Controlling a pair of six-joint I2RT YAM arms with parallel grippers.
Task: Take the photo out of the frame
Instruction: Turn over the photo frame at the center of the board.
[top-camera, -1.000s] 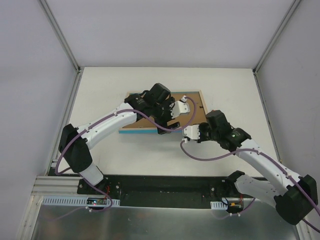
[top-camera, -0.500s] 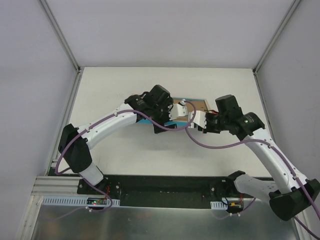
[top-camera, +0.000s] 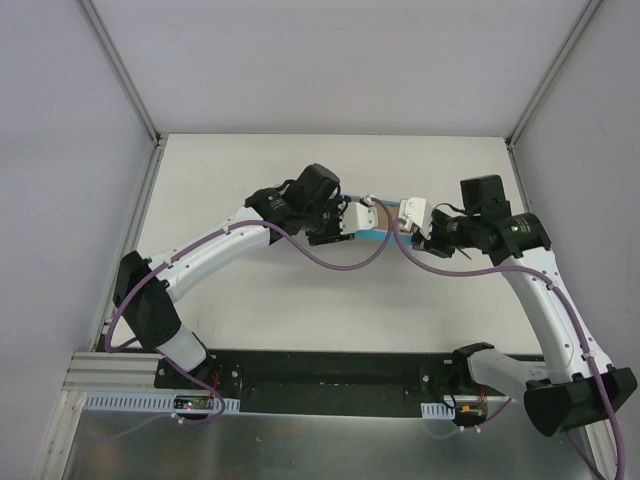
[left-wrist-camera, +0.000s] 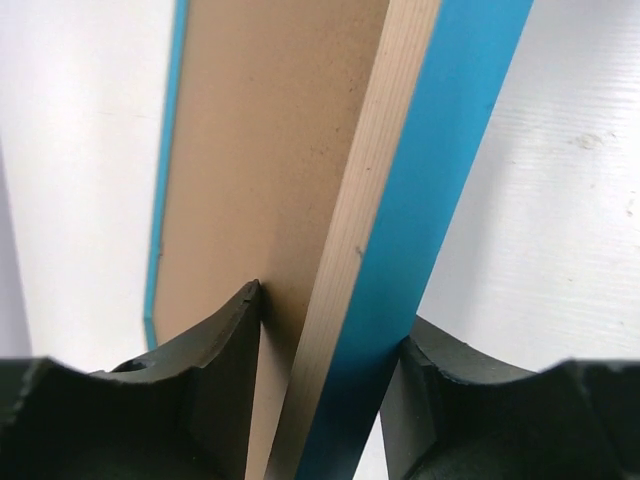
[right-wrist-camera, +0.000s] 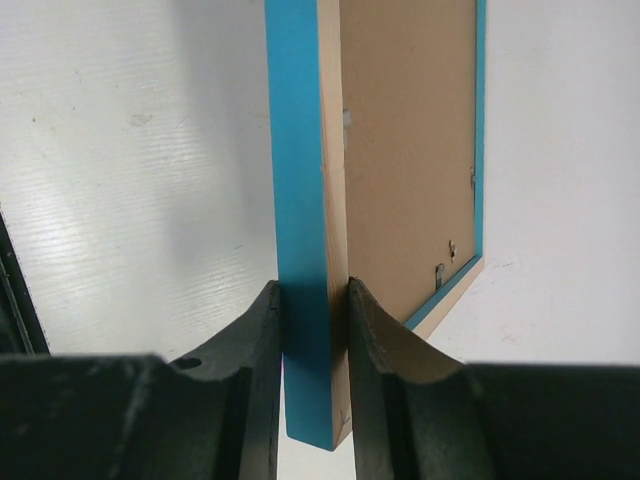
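At mid-table: the frame (left-wrist-camera: 450, 120) stands up on edge between my two grippers; I cannot tell whether its lower edge touches the table (top-camera: 250, 300).
Left gripper (left-wrist-camera: 335, 310): straddles one end of the frame. One finger (left-wrist-camera: 215, 380) is on the brown backing board (left-wrist-camera: 270, 130) and the other finger sits against the blue front. Both look to be in contact, so I read this as a pinch across the frame.
Frame, left end: pale wood rim (left-wrist-camera: 390, 150) faces the left wrist camera, blue face to its right and board to its left.
Frame, right end: same board seen from the right wrist. Small metal tabs (right-wrist-camera: 440, 272) show at its far edge, too small to tell whether they are turned.
Right gripper (right-wrist-camera: 312, 290): pressed tight on the rim, blue and wood edge clamped between the pads.
Photo: not visible in any view; my guess is it sits behind the board.
Done so far: frame is up off its face and gripped at both ends.
Left to do: free the tabs, lift out the board, then draw out the photo.
Progress: early, with nothing removed yet.
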